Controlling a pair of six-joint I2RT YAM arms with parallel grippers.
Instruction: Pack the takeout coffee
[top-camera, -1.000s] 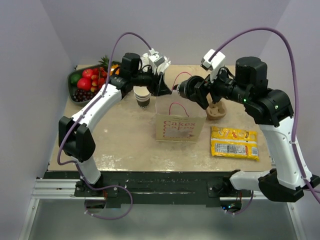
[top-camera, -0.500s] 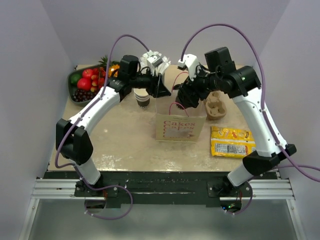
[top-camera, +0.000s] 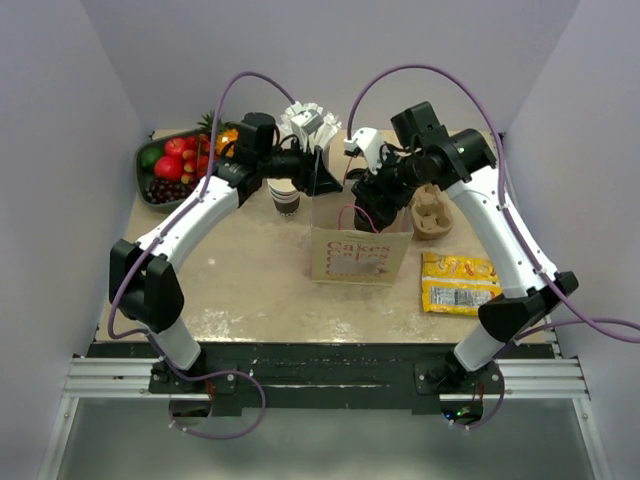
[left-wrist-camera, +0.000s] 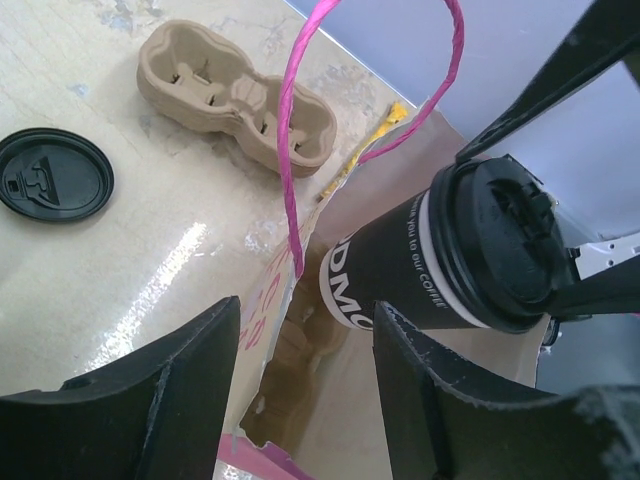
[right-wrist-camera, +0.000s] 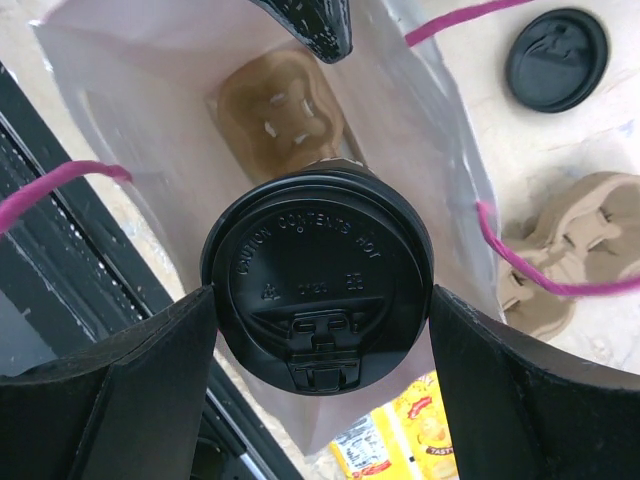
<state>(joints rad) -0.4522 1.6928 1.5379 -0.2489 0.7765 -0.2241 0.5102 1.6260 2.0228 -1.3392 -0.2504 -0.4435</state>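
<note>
Over bag (top-camera: 360, 258) mouth: cup (right-wrist-camera: 318, 285) pinched by its top in right gripper (right-wrist-camera: 318, 300). Left gripper (left-wrist-camera: 300, 385) spread, one finger inside rim. Could miss carrier (right-wrist-camera: 280, 110) well below and tip, spilling; could snag pink handle (left-wrist-camera: 288, 150) and drag bag over if lowered off-centre.

I work in a robotics lab cell. Plain lilac walls (top-camera: 70, 120) box in one small table (top-camera: 240, 290). My left arm (top-camera: 190, 225) and right arm (top-camera: 510, 240) are bolted beside an aluminium rail (top-camera: 110, 378) at its near edge, and purple cables (top-camera: 400, 72) loop overhead.
</note>
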